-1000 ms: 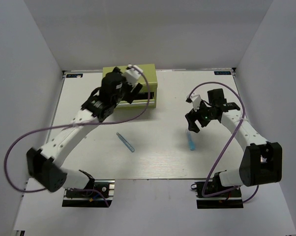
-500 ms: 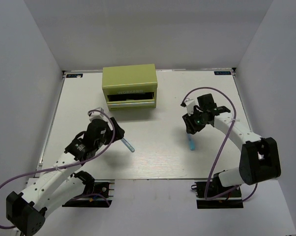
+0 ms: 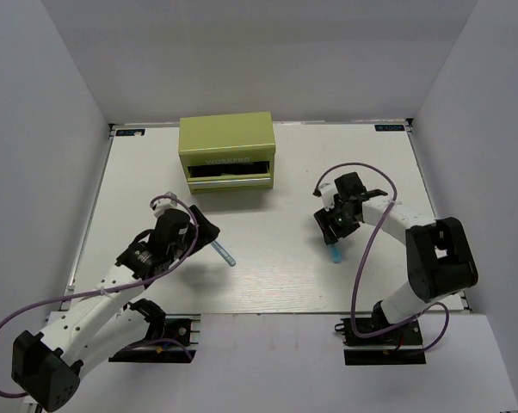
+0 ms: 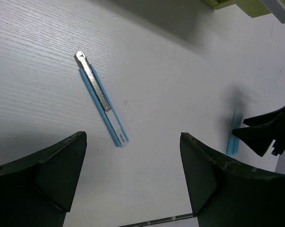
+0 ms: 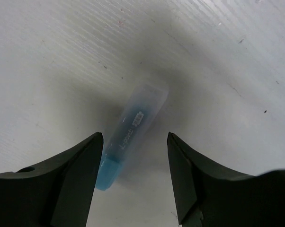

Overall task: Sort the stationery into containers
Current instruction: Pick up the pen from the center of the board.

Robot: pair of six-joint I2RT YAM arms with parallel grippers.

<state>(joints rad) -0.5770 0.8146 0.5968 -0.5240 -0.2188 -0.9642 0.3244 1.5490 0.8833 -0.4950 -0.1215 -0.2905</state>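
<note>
The olive-green cabinet (image 3: 227,144) stands at the back with one drawer (image 3: 230,177) pulled open. A thin blue stick with a metal strip (image 3: 224,252) lies on the table; it also shows in the left wrist view (image 4: 101,97). My left gripper (image 3: 207,231) is open and empty, just left of it (image 4: 133,172). A light blue stick (image 3: 335,252) lies at the right. My right gripper (image 3: 334,231) is open and low over it, with its jaws either side of the stick (image 5: 133,125) (image 5: 135,177). The mint green stick and the orange-capped stick are out of view.
White walls close in the white table (image 3: 268,275) on three sides. The cabinet's corner (image 4: 237,5) shows at the top of the left wrist view, and the light blue stick (image 4: 235,137) with the dark right gripper beside it at the right edge.
My left arm has come back from the cabinet to the table near the thin blue stick. My right gripper has moved down and closer over the light blue stick.
</note>
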